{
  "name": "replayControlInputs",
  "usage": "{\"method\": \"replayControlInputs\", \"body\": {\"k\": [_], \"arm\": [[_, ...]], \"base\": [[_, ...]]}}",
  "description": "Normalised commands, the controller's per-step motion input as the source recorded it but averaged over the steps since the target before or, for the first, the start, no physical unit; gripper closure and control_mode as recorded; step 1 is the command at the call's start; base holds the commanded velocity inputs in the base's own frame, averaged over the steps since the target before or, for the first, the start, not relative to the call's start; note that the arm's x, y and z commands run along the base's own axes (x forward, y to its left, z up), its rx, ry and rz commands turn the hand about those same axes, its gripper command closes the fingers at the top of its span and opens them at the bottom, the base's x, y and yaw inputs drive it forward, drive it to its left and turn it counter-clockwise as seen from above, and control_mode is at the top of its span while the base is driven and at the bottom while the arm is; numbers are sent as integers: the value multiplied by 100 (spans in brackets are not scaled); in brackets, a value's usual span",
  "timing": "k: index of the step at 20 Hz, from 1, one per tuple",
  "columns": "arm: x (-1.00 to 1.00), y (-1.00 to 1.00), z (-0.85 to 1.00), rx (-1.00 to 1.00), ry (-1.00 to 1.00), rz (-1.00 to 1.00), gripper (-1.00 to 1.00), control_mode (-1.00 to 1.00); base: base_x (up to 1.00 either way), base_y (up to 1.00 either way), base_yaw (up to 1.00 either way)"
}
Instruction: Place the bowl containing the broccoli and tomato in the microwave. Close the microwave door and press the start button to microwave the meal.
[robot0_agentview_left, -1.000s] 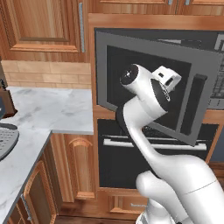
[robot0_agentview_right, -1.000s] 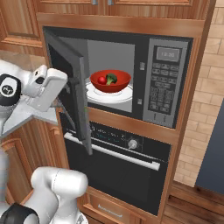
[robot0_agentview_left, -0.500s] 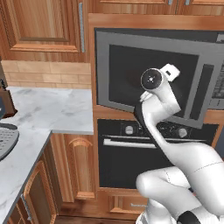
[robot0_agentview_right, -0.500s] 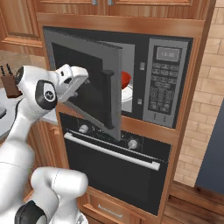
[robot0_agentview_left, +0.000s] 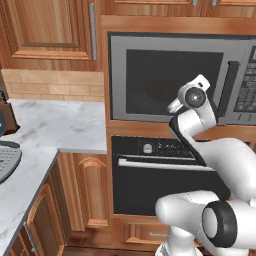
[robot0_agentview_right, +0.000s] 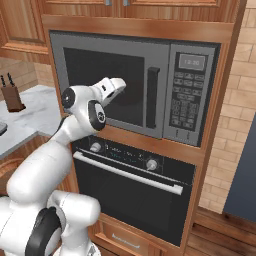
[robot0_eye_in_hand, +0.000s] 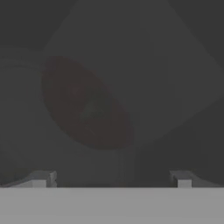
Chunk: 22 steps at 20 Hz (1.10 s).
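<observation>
We note the microwave (robot0_agentview_right: 135, 90) set in the wood cabinet wall, wider than tall, facing out. Its door (robot0_agentview_left: 170, 77) sits flush shut, black bar handle (robot0_agentview_right: 152, 98) upright at the right edge by the keypad (robot0_agentview_right: 186, 102). Black oven (robot0_agentview_right: 132, 185) below. Through the dark window the red bowl (robot0_eye_in_hand: 87, 103) shows dimly inside. Claw (robot0_eye_in_hand: 111, 178) spread wide, empty, against the glass.

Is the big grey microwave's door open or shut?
Shut. The grey-framed microwave door with dark window lies flat against the front, its black bar handle beside the keypad.
</observation>
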Motion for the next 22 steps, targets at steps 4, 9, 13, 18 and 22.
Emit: {"method": "replayControlInputs", "body": {"k": [4, 9, 13, 18, 22], "arm": [[63, -13, 0, 0, 0, 5, -100, -100], [56, 0, 11, 0, 4, 0, -100, -100], [19, -3, 9, -7, 10, 6, -100, -100], [-53, 0, 23, -7, 10, 10, -100, -100], [-82, -2, 31, 3, 1, 13, -100, -100]], "base": [[0, 0, 0], [0, 0, 0], [0, 0, 0], [0, 0, 0], [0, 0, 0]]}}
